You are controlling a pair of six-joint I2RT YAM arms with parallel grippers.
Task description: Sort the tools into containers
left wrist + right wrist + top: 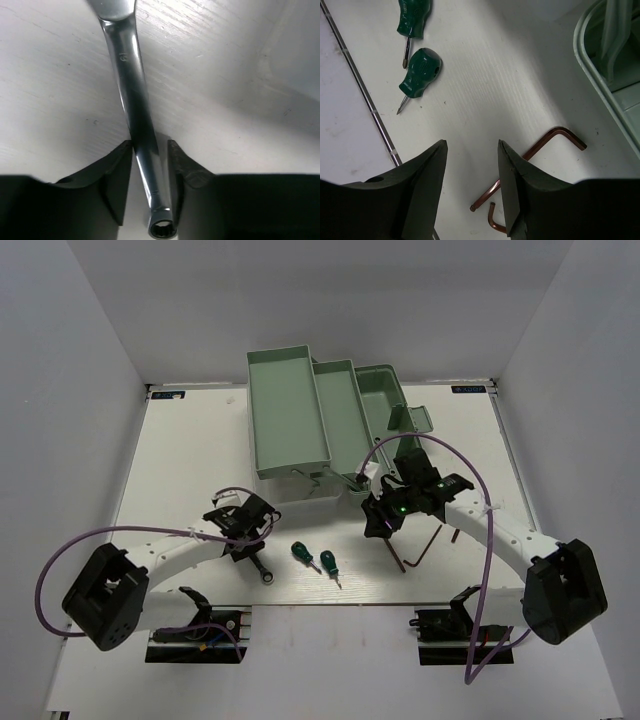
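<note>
The left gripper stands slightly spread around the slim silver steel wrench, which lies flat between its fingers. The wrench is probably stiff and slippery; a mid-shaft hold seems best.

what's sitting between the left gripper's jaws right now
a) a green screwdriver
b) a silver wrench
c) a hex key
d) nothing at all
b: in the left wrist view the shaft of the wrench runs straight between the jaws of the left gripper, one jaw on each side of it.
</note>
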